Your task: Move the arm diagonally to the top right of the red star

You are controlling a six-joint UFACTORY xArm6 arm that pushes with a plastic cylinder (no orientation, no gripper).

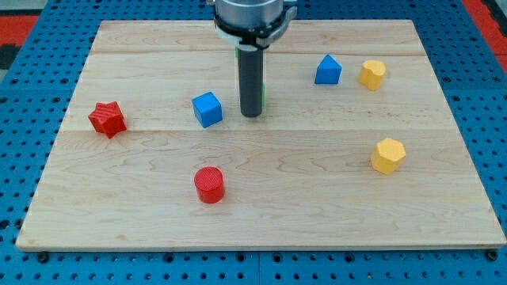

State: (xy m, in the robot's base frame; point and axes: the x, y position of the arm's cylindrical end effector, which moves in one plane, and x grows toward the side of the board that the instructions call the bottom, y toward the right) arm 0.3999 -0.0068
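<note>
Hiding a green block [262, 93] behind it, my tip [251, 115] — a gripperless end effector — holds nothing.

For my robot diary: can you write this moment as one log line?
my tip: right of blue cube | red star: far left, untouched | green block: behind rod

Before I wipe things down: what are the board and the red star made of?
The board looks like pale unvarnished wood: visible grain and plank seams. The red star seems matte plastic, possibly 3D-printed; its ridged surface suggests that, though not certain.
</note>
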